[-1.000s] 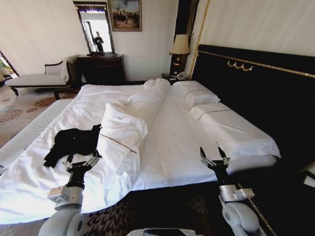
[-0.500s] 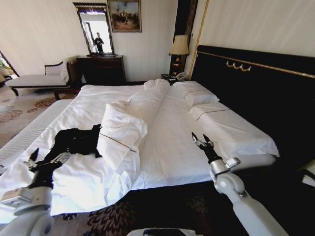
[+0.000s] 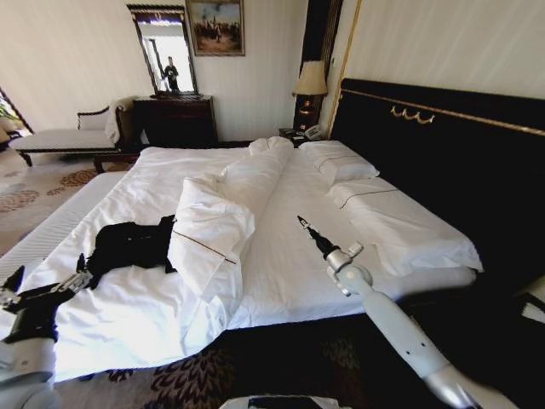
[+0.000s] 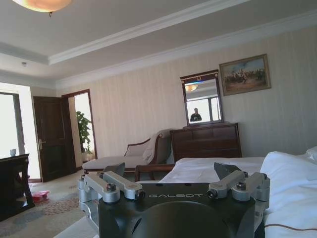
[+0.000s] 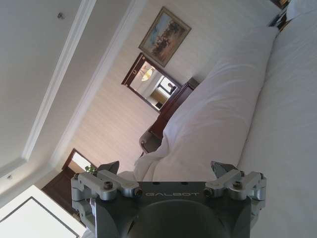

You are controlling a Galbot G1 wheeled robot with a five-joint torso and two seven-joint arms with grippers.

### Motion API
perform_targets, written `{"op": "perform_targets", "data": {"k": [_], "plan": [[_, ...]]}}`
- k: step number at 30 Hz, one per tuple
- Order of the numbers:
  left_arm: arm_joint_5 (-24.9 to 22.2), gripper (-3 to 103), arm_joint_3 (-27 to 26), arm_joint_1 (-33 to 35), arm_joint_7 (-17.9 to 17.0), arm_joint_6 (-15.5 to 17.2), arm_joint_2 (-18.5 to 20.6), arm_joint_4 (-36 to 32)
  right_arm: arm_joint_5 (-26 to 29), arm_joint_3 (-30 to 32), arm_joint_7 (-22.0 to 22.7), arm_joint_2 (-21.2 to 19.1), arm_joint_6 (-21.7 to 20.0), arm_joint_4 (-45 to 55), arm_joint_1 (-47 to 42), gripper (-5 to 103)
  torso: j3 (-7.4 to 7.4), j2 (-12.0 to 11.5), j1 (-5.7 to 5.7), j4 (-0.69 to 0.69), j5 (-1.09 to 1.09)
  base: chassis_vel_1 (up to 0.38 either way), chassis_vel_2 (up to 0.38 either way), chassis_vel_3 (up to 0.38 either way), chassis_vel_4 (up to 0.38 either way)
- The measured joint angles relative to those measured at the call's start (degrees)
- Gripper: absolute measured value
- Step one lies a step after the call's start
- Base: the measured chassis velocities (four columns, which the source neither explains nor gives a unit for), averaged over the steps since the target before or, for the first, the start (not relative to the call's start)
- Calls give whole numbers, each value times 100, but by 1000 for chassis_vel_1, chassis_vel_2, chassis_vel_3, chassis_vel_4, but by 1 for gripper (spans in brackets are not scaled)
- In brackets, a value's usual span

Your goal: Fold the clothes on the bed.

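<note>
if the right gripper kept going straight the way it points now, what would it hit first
Probably the folded white duvet. The right gripper points across the bed toward that ridge, open jaws holding nothing; depth is uncertain.

We see a dark wooden dresser [image 3: 175,118] against the far wall, a framed mirror [image 3: 163,53] standing on it and a painting [image 3: 216,25] hanging beside the mirror. A lit lamp [image 3: 312,79] stands by the headboard, a pale bench [image 3: 61,138] sits left of the dresser, over patterned carpet [image 3: 34,189]
</note>
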Motion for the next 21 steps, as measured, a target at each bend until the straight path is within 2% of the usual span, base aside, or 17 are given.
{"op": "perform_targets", "data": {"k": [3,6,9,11,16,19,21], "plan": [[-26,100,-39,15,-19,5,-58,-46,-101,-485,-397,326,-27,-473,448,100,0,0,-1,-2,-1,0,0,0,0],[-36,100,-55,22,-23,5,-76,-51,-104,-659,-584,455,-43,-676,592,100,0,0,0,-1,-1,0,0,0,0],[-100,100,-130,30,-43,7,-86,-67,-98,-1005,-1073,764,-131,-1110,891,100,0,0,0,-2,-1,0,0,0,0],[-119,100,-148,30,-51,9,-84,-68,-149,-1108,-1217,849,-146,-1251,972,100,0,0,-1,-1,-1,0,0,0,0],[-149,100,-172,27,-67,12,-85,-68,-301,-1348,-1332,1151,-179,-1794,1247,100,0,0,-1,-1,-1,0,0,0,0],[-149,100,-166,27,-68,13,-112,-74,-426,-1436,-1197,1378,-237,-2254,1489,100,0,0,0,-2,-1,0,0,0,0],[-149,100,-166,27,-68,13,-113,-74,-433,-1446,-1170,1395,-243,-2286,1510,100,0,0,-1,-2,-1,0,0,0,0]]}}
